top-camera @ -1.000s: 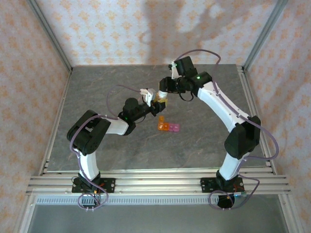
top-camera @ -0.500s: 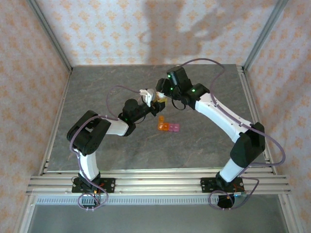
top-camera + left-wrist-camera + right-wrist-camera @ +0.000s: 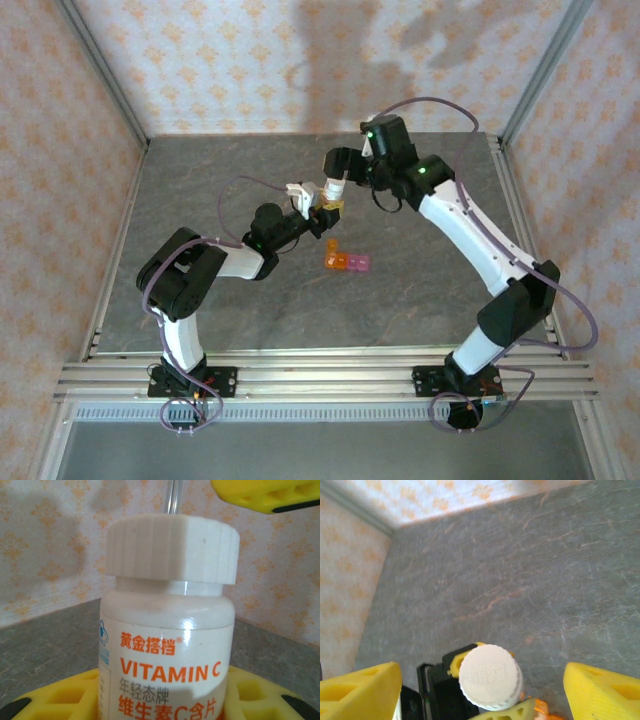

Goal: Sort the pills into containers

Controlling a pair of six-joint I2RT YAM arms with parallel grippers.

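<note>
A white vitamin C bottle (image 3: 167, 645) with orange lettering and a ribbed white cap (image 3: 172, 550) stands upright in my left gripper (image 3: 165, 702), whose yellow fingers (image 3: 50, 697) are shut on its lower body. In the top view the bottle (image 3: 333, 196) is held above the table's middle. My right gripper (image 3: 482, 695) hangs open just over the cap (image 3: 490, 676), with its fingers (image 3: 605, 690) spread wide to either side and apart from it. The containers (image 3: 346, 261), an orange-to-pink strip of cells, lie on the table just in front of the bottle. The pills are out of view.
The grey stone-look table (image 3: 200, 200) is fenced by aluminium posts and patterned walls. Open floor lies to the left and far right (image 3: 460, 170). A rail frame (image 3: 320, 375) runs along the near edge by both arm bases.
My right gripper was shut on the bottle's cap; it has opened wide and drawn back above it. The cap stays on the bottle. The left gripper and bottle have not moved.
</note>
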